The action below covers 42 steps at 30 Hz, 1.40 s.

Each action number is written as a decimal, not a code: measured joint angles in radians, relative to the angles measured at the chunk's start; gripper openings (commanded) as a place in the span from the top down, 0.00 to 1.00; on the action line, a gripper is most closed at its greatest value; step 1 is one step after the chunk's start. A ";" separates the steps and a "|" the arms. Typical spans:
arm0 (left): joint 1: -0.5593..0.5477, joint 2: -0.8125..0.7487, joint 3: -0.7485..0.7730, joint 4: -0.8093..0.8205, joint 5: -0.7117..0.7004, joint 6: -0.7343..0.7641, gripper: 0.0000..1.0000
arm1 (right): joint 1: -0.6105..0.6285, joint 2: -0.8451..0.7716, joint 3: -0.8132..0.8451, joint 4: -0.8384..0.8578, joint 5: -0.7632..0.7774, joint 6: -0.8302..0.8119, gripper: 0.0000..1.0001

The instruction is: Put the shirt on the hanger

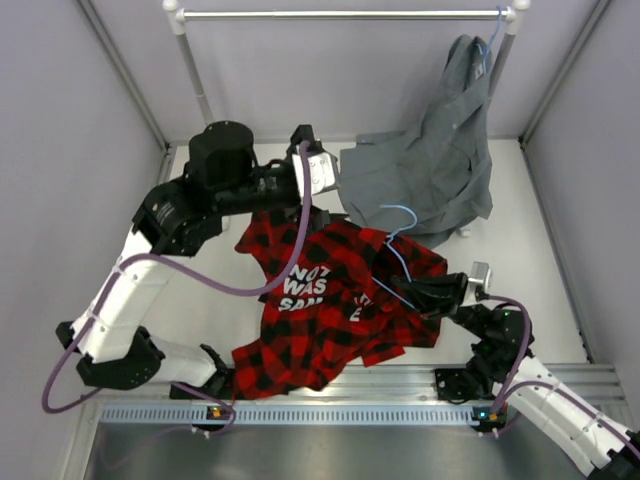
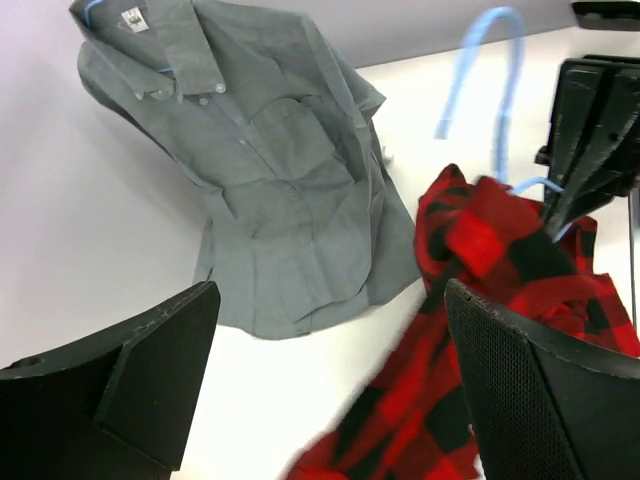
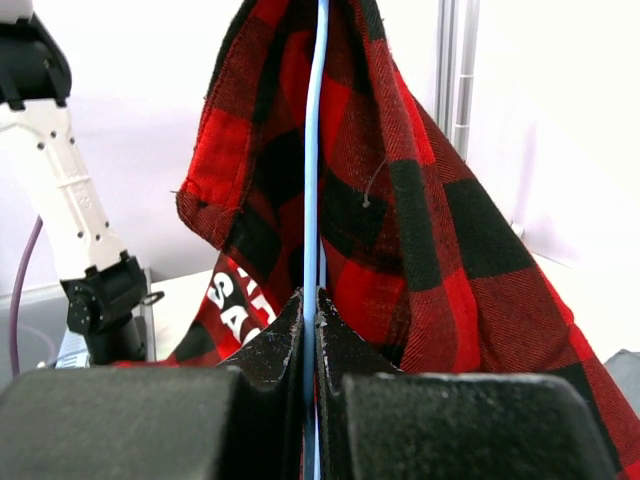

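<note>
The red-and-black plaid shirt (image 1: 325, 305) lies bunched on the table, white lettering up, its upper part draped over the light-blue wire hanger (image 1: 398, 250), whose hook sticks up. My right gripper (image 1: 405, 290) is shut on the hanger's wire. In the right wrist view the wire (image 3: 316, 150) runs straight up from the closed right gripper (image 3: 310, 300) with the shirt (image 3: 420, 220) hanging around it. My left gripper (image 1: 322, 178) is open and empty, above the shirt's far edge. In the left wrist view the left gripper (image 2: 330, 400) is spread, with the shirt (image 2: 500, 330) and hook (image 2: 490, 60) at the right.
A plain grey shirt (image 1: 440, 165) hangs on another blue hanger from the white rail (image 1: 340, 14) at the back, its tail resting on the table; it also shows in the left wrist view (image 2: 270, 170). Grey walls close in both sides. A metal rail (image 1: 330, 412) runs along the near edge.
</note>
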 measured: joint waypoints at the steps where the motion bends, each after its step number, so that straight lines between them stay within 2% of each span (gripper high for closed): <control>1: 0.035 0.029 0.031 -0.011 0.048 0.005 0.02 | 0.000 -0.013 0.000 -0.018 -0.005 -0.004 1.00; 3: 0.069 0.066 0.055 -0.035 0.137 0.017 0.02 | 0.000 -0.031 0.002 -0.052 -0.009 -0.012 1.00; 9: 0.069 0.088 0.052 -0.127 0.393 0.052 0.02 | 0.000 -0.069 0.022 -0.148 -0.015 -0.044 1.00; 12: 0.069 0.085 0.040 -0.147 0.480 0.060 0.09 | 0.000 -0.071 0.035 -0.184 -0.022 -0.057 1.00; 13: 0.069 0.084 0.032 -0.151 0.497 0.063 0.16 | 0.000 -0.073 0.038 -0.193 -0.026 -0.061 1.00; 14: 0.069 0.083 0.024 -0.157 0.510 0.065 0.19 | 0.000 -0.074 0.038 -0.196 -0.027 -0.063 1.00; 28: 0.069 0.180 0.009 -0.172 0.531 0.038 0.23 | 0.000 -0.076 0.045 -0.216 -0.109 -0.077 1.00; 30: 0.069 0.182 -0.010 -0.174 0.540 0.036 0.29 | 0.000 -0.077 0.053 -0.221 -0.114 -0.081 1.00; 33: 0.069 0.182 -0.035 -0.174 0.548 0.036 0.30 | 0.000 -0.078 0.065 -0.232 -0.116 -0.093 1.00; 36: 0.069 0.182 -0.048 -0.175 0.548 0.034 0.36 | 0.001 -0.086 0.066 -0.238 -0.119 -0.099 1.00; 42: 0.069 0.182 -0.054 -0.175 0.548 0.029 0.51 | 0.000 -0.097 0.066 -0.251 -0.127 -0.106 1.00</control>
